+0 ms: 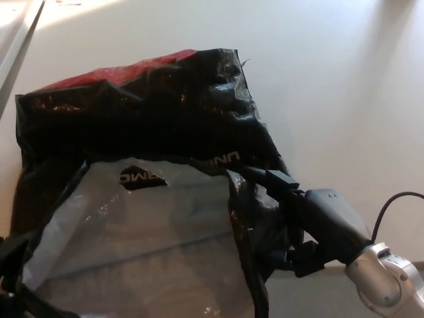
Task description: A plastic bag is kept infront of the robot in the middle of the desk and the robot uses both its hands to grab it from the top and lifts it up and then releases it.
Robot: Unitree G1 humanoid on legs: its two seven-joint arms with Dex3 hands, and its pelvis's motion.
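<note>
A black plastic bag point(152, 126) with white lettering and a red patch at its far edge stands before me on the pale desk point(331, 79). Its mouth gapes toward me and shows the grey inside point(146, 238). My right hand point(291, 222) comes in from the lower right and is shut on the bag's right rim, black plastic pinched between its fingers. A dark shape at the lower left corner looks like my left hand point(16, 278) against the bag's left rim. Its grip is hidden.
The desk's left edge point(16, 59) runs along a pale rail at the far left. A black cable point(391, 205) loops over my right wrist. Bare desk lies behind and to the right of the bag.
</note>
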